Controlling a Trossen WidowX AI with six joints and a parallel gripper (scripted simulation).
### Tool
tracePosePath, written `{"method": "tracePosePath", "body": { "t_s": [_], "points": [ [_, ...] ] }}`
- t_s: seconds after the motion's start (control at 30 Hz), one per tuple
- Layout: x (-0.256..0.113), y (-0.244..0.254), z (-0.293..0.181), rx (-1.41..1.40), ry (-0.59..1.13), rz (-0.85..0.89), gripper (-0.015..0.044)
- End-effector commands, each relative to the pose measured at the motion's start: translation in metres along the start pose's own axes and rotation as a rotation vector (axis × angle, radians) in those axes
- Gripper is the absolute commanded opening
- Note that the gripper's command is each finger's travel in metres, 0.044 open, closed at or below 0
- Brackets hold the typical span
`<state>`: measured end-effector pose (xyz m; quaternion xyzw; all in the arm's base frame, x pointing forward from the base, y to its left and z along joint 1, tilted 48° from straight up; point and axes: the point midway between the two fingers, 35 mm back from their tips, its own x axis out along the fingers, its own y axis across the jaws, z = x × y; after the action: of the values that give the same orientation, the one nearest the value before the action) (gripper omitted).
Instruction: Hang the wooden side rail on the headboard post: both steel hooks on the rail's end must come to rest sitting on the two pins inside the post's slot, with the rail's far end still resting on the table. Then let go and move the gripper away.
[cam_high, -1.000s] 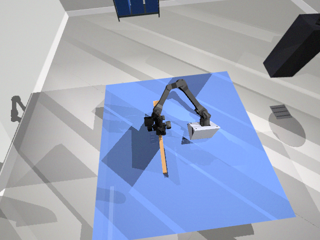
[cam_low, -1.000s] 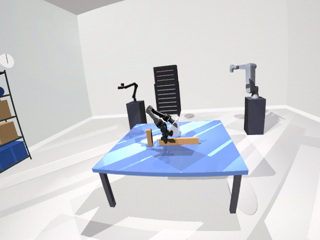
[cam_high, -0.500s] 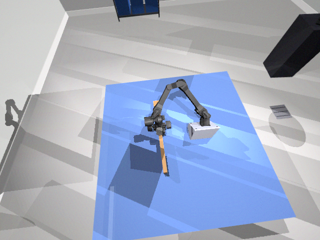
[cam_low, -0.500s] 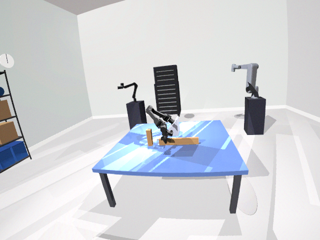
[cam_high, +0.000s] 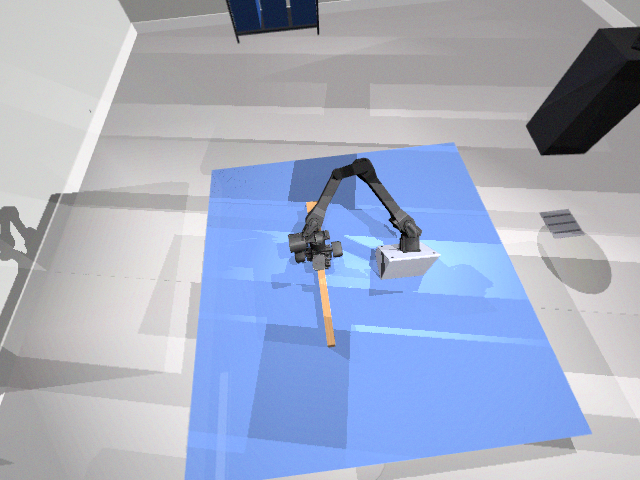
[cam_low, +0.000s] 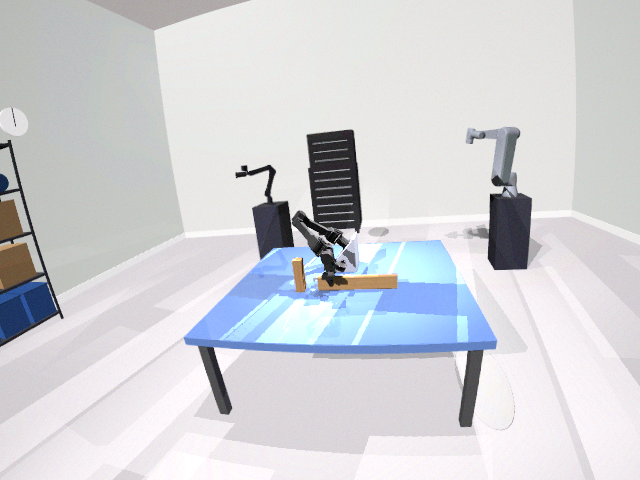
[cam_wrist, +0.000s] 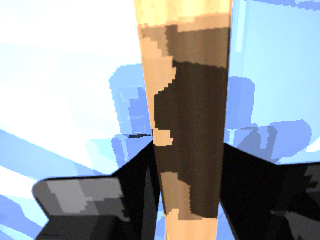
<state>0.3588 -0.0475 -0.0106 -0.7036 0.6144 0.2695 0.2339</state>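
Note:
The wooden side rail (cam_high: 326, 310) (cam_low: 372, 281) (cam_wrist: 200, 100) stands on its long edge, long and narrow, at or just above the table top. The headboard post (cam_high: 310, 206) (cam_low: 298, 274) stands upright, in the exterior view just left of the rail's near end with a small gap of blue between them. My gripper (cam_high: 320, 266) (cam_low: 330, 280) (cam_wrist: 180, 138) is shut on the rail near its post-side end, one finger on each side. The hooks and the pins in the slot are hidden or too small to make out.
The blue table (cam_high: 439, 372) (cam_low: 413, 325) carries everything. The arm's pale base block (cam_high: 408, 264) (cam_low: 351, 255) stands beside the rail, to its right in the top view. The arm arches over from that block.

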Motion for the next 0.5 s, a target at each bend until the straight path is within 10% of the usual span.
{"method": "tracePosePath", "body": {
  "t_s": [0.0, 0.47],
  "points": [
    [-0.0044, -0.0004, 0.0024, -0.013, -0.001, -0.006, 0.0],
    [-0.0067, -0.0004, 0.0024, -0.013, -0.001, -0.006, 0.0]
  ]
}}
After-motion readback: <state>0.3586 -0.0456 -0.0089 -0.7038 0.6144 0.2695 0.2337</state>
